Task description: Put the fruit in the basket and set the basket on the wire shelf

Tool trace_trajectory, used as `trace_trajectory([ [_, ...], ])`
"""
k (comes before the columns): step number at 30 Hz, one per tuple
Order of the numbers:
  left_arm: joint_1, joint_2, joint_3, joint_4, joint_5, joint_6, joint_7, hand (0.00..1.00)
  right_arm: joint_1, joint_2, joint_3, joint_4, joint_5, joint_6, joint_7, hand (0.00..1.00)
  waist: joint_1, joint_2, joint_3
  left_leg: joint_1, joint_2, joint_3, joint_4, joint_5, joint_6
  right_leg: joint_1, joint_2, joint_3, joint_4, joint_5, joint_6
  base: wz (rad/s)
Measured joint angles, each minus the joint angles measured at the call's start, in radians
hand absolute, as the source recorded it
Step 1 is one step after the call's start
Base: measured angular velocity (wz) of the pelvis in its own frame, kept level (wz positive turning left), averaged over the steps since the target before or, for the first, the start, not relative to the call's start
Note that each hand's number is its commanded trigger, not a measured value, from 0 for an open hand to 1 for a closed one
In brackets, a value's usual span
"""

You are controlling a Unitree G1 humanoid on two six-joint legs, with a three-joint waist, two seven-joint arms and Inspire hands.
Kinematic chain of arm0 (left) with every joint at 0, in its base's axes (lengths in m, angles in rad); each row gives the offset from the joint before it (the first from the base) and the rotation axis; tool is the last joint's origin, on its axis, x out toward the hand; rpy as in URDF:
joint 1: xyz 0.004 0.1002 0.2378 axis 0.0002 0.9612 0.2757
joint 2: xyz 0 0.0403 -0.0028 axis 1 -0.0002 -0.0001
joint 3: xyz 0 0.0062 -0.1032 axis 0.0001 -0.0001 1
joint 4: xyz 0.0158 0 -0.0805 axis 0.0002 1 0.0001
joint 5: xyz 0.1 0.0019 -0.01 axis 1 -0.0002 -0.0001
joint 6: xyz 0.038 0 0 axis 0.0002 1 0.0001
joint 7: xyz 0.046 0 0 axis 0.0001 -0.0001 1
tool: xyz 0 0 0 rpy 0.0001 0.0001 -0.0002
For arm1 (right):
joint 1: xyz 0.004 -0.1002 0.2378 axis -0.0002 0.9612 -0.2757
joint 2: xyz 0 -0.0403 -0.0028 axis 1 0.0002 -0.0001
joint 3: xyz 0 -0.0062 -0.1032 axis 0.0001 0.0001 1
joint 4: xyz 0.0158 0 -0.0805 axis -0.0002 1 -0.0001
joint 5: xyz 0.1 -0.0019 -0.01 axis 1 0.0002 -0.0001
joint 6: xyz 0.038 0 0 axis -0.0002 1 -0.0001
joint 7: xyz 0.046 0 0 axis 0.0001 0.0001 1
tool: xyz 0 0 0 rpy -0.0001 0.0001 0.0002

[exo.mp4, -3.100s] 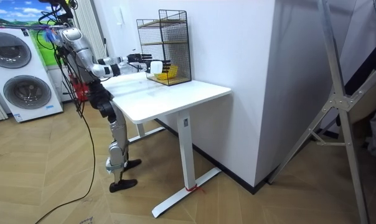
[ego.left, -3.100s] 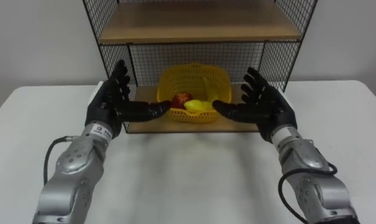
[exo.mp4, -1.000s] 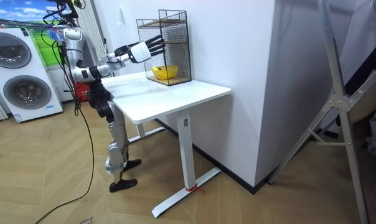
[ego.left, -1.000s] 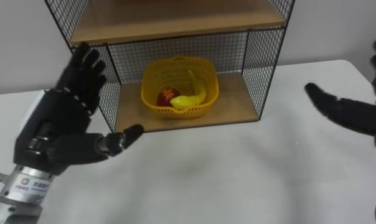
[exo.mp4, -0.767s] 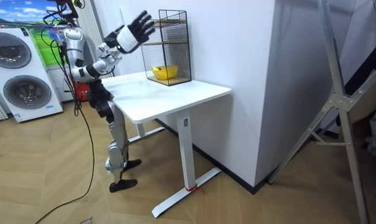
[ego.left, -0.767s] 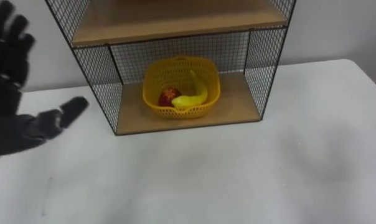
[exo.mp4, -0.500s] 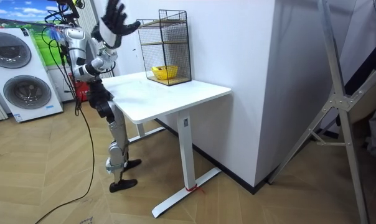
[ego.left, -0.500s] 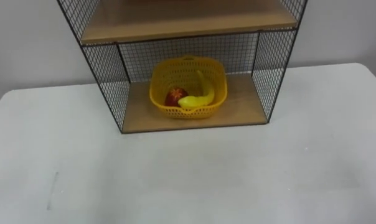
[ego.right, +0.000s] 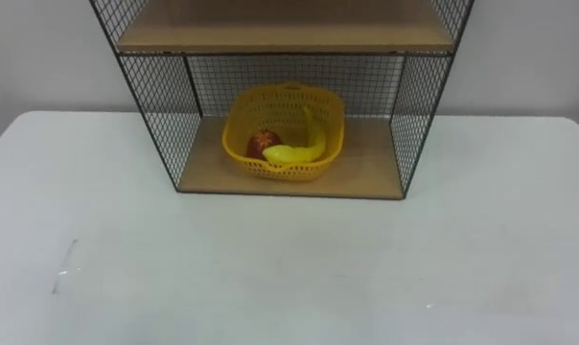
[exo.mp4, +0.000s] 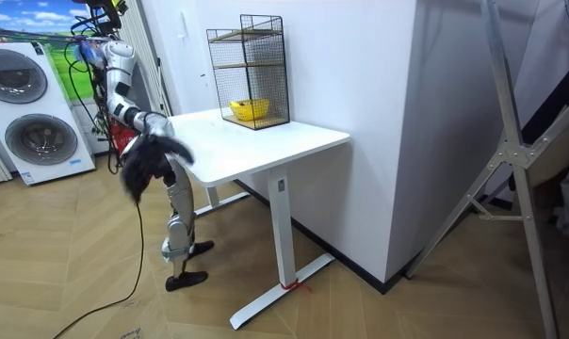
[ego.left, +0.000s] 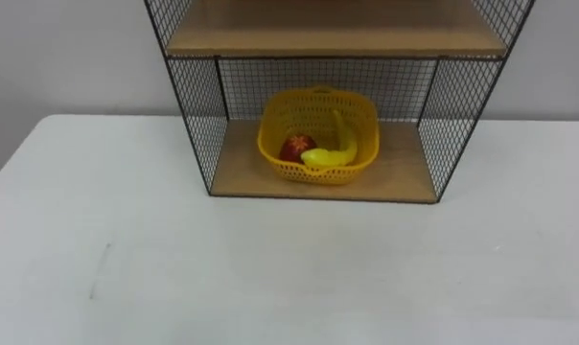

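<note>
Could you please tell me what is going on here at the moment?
The job looks finished. The yellow basket sits on the lower board of the wire shelf, which stands on the white table. A banana and a red fruit lie inside the basket. Nothing is touching the basket. In the room view the robot stands at the table's left end, its arms low by the table edge and too blurred to read.

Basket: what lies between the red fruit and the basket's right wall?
A curved yellow banana lies there, beside the red fruit in the basket; the left eye view shows it.
</note>
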Motion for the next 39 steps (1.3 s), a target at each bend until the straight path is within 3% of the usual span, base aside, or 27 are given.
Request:
trace_trajectory([
  [2, 0.0, -0.003, -0.001, 0.177, 0.002, -0.003, 0.023, 0.0, 0.001, 0.016, 0.0, 0.204, 0.151, -0.005, 0.043, 0.0, -0.006, -0.001, -0.0003, -0.007, -0.001, -0.012, 0.01, -0.005, -0.002, 0.004, 0.002, -0.007, -0.008, 0.004, 0.002, 0.06],
  [4, -0.003, -0.008, -0.003, 0.253, 0.01, -0.004, 0.055, 0.0, 0.0, 0.048, 0.0, 0.3, 0.212, -0.008, 0.063, 0.0, -0.014, 0.0, 0.0002, -0.002, -0.002, -0.014, 0.01, -0.005, -0.003, 0.014, 0.002, -0.017, -0.009, 0.006, 0.005, 0.08],
  [9, -0.029, -0.021, -0.078, 0.386, 0.094, -0.004, 0.074, 0.0, -0.046, 0.096, 0.084, 0.509, 0.207, -0.009, 0.13, 0.0, -0.027, 0.001, -0.0001, 0.011, 0.003, -0.013, 0.013, -0.013, -0.015, 0.023, -0.003, -0.025, -0.009, 0.004, 0.001, -0.08],
  [10, -0.034, -0.042, -0.112, 0.412, 0.145, -0.003, 0.061, 0.0, -0.058, 0.107, 0.121, 0.542, 0.181, -0.008, 0.14, 0.0, -0.031, 0.001, -0.0001, 0.018, 0.004, -0.008, 0.013, -0.023, -0.01, 0.031, -0.004, -0.024, -0.01, 0.008, 0.005, -0.15],
  [12, -0.044, -0.083, -0.222, 0.453, 0.306, 0.002, 0.037, 0.0, -0.087, 0.137, 0.185, 0.573, 0.11, -0.006, 0.157, 0.0, -0.035, 0.002, 0.0007, 0.026, 0.005, -0.005, 0.011, -0.025, -0.008, 0.044, -0.001, -0.013, -0.018, 0.015, 0.007, -0.1],
  [14, -0.081, -0.122, -0.369, 0.503, 0.56, 0.054, 0.002, 0.0, -0.13, 0.176, 0.295, 0.608, -0.022, 0.017, 0.185, 0.0, -0.046, -0.001, 0.0018, 0.043, 0.004, 0.0, -0.009, -0.023, -0.009, 0.058, 0.006, 0.003, -0.04, 0.031, 0.013, -0.04],
  [15, -0.085, -0.13, -0.407, 0.514, 0.631, 0.073, -0.012, 0.0, -0.145, 0.178, 0.319, 0.611, -0.058, 0.032, 0.196, 0.0, -0.047, 0.0, 0.0023, 0.049, 0.003, 0.001, -0.013, -0.023, -0.01, 0.063, 0.005, 0.004, -0.042, 0.032, 0.014, -0.1],
  [17, -0.102, -0.135, -0.558, 0.523, 0.918, 0.13, -0.086, 0.0, -0.191, 0.179, 0.433, 0.615, -0.203, 0.074, 0.276, 0.0, -0.056, -0.002, 0.0032, 0.068, -0.001, -0.004, -0.027, -0.014, -0.023, 0.076, 0.005, 0.0, -0.054, 0.036, 0.01, -0.03],
  [19, -0.119, -0.13, -0.654, 0.51, 1.089, 0.156, -0.128, 0.0, -0.203, 0.17, 0.529, 0.613, -0.306, 0.096, 0.351, 0.0, -0.063, -0.004, 0.0048, 0.073, -0.001, -0.009, -0.025, -0.009, -0.03, 0.087, 0.01, 0.0, -0.063, 0.037, 0.009, 0.12],
  [21, -0.146, -0.128, -0.745, 0.494, 1.211, 0.182, -0.156, 0.0, -0.221, 0.158, 0.622, 0.606, -0.414, 0.115, 0.427, 0.0, -0.063, -0.004, 0.0069, 0.075, 0.0, -0.01, -0.023, -0.009, -0.03, 0.089, 0.012, -0.001, -0.065, 0.037, 0.009, 0.03],
  [23, -0.178, -0.127, -0.824, 0.486, 1.306, 0.211, -0.192, 0.0, -0.243, 0.156, 0.697, 0.601, -0.513, 0.119, 0.525, 0.0, -0.066, -0.004, 0.0164, 0.077, 0.001, -0.012, -0.025, 0.0, -0.019, 0.094, 0.019, -0.003, -0.077, 0.045, 0.01, 0.0],
  [24, -0.188, -0.128, -0.835, 0.486, 1.321, 0.215, -0.203, 0.0, -0.249, 0.156, 0.709, 0.602, -0.529, 0.123, 0.55, 0.0, -0.066, -0.004, 0.0188, 0.077, 0.002, -0.012, -0.026, 0.001, -0.019, 0.095, 0.02, -0.002, -0.08, 0.047, 0.009, 0.0],
  [26, -0.221, -0.129, -0.876, 0.487, 1.372, 0.22, -0.242, 0.0, -0.281, 0.158, 0.747, 0.597, -0.588, 0.148, 0.636, 0.0, -0.069, -0.004, 0.0315, 0.077, 0.001, -0.012, -0.026, 0.003, -0.018, 0.095, 0.023, -0.002, -0.08, 0.047, 0.008, -0.02],
  [28, -0.222, -0.129, -0.896, 0.476, 1.4, 0.227, -0.251, 0.0, -0.284, 0.161, 0.774, 0.597, -0.638, 0.151, 0.694, 0.0, -0.074, -0.004, 0.0346, 0.073, 0.002, -0.012, -0.025, 0.004, -0.016, 0.09, 0.028, 0.002, -0.081, 0.047, 0.005, -0.03],
  [31, -0.219, -0.129, -0.918, 0.461, 1.432, 0.246, -0.272, 0.0, -0.285, 0.168, 0.807, 0.599, -0.701, 0.163, 0.768, 0.0, -0.073, -0.005, 0.0344, 0.067, 0.004, -0.012, -0.025, 0.005, -0.015, 0.084, 0.022, 0.0, -0.082, 0.047, 0.003, 0.0],
  [36, -0.216, -0.137, -0.942, 0.466, 1.431, 0.245, -0.29, 0.0, -0.294, 0.191, 0.846, 0.632, -0.675, 0.163, 0.829, 0.0, -0.071, -0.003, 0.0341, 0.081, 0.002, -0.012, -0.026, 0.008, -0.009, 0.104, 0.034, 0.002, -0.099, 0.061, 0.008, -0.01],
  [39, -0.213, -0.147, -0.951, 0.467, 1.431, 0.245, -0.29, 0.0, -0.288, 0.198, 0.853, 0.641, -0.649, 0.172, 0.861, 0.0, -0.063, -0.001, 0.0282, 0.088, 0.004, -0.012, -0.027, 0.007, -0.008, 0.11, 0.027, 0.003, -0.098, 0.055, 0.001, 0.0],
])
